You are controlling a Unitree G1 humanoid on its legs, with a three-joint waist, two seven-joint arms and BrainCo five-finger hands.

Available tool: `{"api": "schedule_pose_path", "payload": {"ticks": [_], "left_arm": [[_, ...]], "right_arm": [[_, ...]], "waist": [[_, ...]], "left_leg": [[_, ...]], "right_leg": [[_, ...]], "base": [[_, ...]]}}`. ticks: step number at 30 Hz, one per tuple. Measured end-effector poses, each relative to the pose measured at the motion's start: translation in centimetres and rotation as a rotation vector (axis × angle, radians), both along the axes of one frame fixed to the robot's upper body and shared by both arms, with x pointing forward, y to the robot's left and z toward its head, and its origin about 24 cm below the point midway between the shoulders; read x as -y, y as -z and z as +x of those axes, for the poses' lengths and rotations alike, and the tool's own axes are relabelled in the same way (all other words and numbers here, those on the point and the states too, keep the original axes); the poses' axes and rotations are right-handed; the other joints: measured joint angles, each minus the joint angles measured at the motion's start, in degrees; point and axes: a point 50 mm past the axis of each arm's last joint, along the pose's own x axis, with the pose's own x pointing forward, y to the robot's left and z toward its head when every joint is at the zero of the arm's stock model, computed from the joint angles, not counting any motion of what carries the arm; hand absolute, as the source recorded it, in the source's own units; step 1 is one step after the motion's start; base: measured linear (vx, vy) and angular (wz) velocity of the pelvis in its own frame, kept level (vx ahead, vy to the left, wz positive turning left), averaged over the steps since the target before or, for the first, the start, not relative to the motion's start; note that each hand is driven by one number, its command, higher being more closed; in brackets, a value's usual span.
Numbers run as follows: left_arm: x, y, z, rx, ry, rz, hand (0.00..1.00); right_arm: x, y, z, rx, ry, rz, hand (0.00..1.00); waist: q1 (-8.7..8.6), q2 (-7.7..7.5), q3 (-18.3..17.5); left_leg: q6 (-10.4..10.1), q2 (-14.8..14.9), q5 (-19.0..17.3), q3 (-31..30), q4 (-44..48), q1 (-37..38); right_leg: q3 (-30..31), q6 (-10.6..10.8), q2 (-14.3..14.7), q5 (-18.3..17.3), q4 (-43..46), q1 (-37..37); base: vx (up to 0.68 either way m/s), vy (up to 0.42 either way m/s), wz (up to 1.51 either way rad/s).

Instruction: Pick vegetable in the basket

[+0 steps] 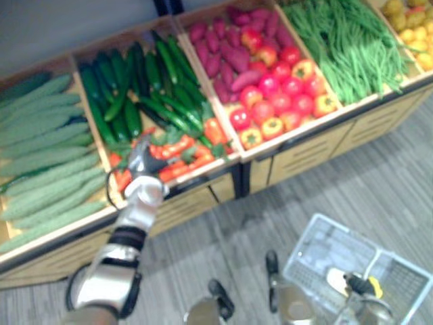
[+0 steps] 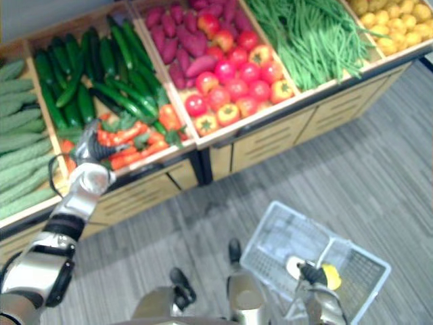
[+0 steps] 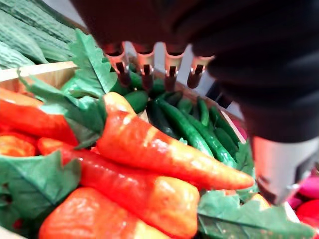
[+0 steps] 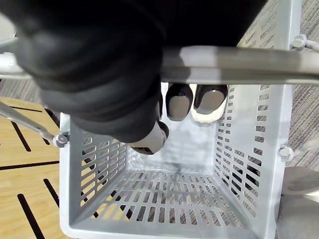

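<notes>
Orange-red carrots with green leaves (image 1: pixel 179 159) fill the front part of a wooden bin. My left hand (image 1: pixel 141 161) reaches into that bin. In the left wrist view its fingers (image 3: pixel 144 64) stretch out straight just over one long carrot (image 3: pixel 164 154), with the thumb (image 3: pixel 279 164) off to the side, so the hand is open and holds nothing. Down by the floor hangs a grey slotted plastic basket (image 1: pixel 325 247). My right hand (image 1: pixel 357 286) is shut on its handle (image 4: pixel 239 64), and the basket holds a white thing and a yellow one.
The wooden stand holds bitter gourds (image 1: pixel 40 149), cucumbers (image 1: pixel 128 81), purple sweet potatoes (image 1: pixel 226 47), red and yellow tomatoes (image 1: pixel 284 95), green beans (image 1: pixel 345 40) and yellow fruit (image 1: pixel 413 27). Grey plank floor (image 1: pixel 379 183) lies in front of the stand.
</notes>
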Motion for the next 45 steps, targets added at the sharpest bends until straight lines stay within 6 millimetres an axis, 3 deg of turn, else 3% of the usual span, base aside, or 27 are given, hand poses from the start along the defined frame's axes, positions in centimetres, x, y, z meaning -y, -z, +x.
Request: {"api": "schedule_pose_path", "payload": {"ticks": [11,12,14,31,40,45], "left_arm": [[0.9,-4.6,2.3,0.1,0.0,-0.008,0.0],[1.0,-5.2,2.5,0.116,0.002,-0.01,1.0],[1.2,-6.3,3.0,0.136,0.003,-0.012,1.0],[0.7,-7.0,2.9,0.202,-0.08,0.004,1.0],[1.6,-10.0,2.2,0.387,-0.055,0.074,1.0],[-0.1,-8.6,1.1,0.362,-0.086,0.104,1.0]], "right_arm": [[-0.5,-1.5,2.7,0.103,-0.035,0.0,1.0],[-0.6,-1.6,3.0,0.11,-0.037,0.002,1.0],[-0.7,-1.8,3.4,0.132,-0.022,0.02,1.0],[-1.0,-2.2,4.3,0.153,-0.057,0.014,1.0],[-0.7,-1.9,2.7,0.131,-0.05,0.002,1.0],[-0.3,-1.4,1.3,0.103,-0.039,0.012,1.0]], "waist": [[0.44,-1.33,4.5],[0.47,-1.44,4.9],[0.44,-1.55,5.2],[0.69,-1.65,5.7],[1.85,-1.35,5.8],[1.99,-0.75,4.9]], "left_leg": [[0.6,0.5,-0.3,1.1,1.8,-3.3],[0.6,0.5,-0.3,1.2,1.8,-3.7],[0.8,0.3,-0.2,1.2,1.6,-5.0],[0.8,-0.1,0.0,1.0,1.3,-4.3],[1.0,-0.4,0.1,-0.1,1.4,-2.5],[1.1,-0.4,0.1,-0.4,1.0,0.0]], "right_leg": [[0.4,-0.1,-0.1,0.6,0.8,-3.2],[0.4,-0.1,-0.1,0.6,0.9,-3.6],[0.5,0.0,-0.2,0.6,1.1,-5.2],[0.2,-0.1,-0.7,0.6,1.9,-4.8],[-1.7,-0.1,-1.5,0.5,1.9,-1.5],[-2.3,0.0,-1.5,0.5,0.7,1.7]], "base": [[0.0,-0.001,0.0],[0.0,0.0,0.0],[0.0,0.0,0.0],[0.0,-0.002,0.0],[-0.05,-0.005,0.12],[-0.03,-0.002,0.06]]}}
